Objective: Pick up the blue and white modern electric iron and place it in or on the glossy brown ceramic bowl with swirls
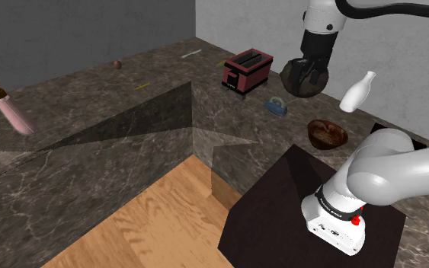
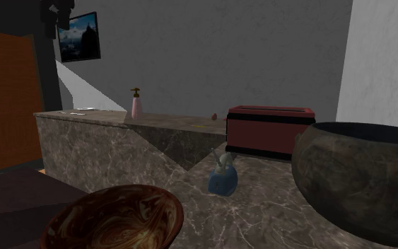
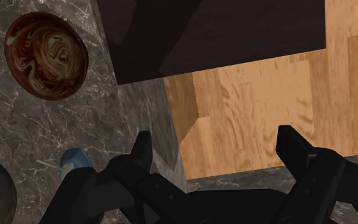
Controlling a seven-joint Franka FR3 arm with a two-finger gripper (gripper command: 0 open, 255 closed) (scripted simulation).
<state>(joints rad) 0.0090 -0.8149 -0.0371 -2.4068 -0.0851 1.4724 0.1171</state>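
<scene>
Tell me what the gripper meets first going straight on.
Likely the wood floor, seen between the gripper's open fingers past the counter edge; depth is unclear. The iron sits aside, by one finger.

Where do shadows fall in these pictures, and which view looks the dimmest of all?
Shoulder view: a dark wedge of shadow crosses the counter. Second exterior view: dimmest, though the brown bowl glints. Wrist view: the wooden floor is brightly lit.

The blue iron sits between a red toaster and the brown bowl.
</scene>
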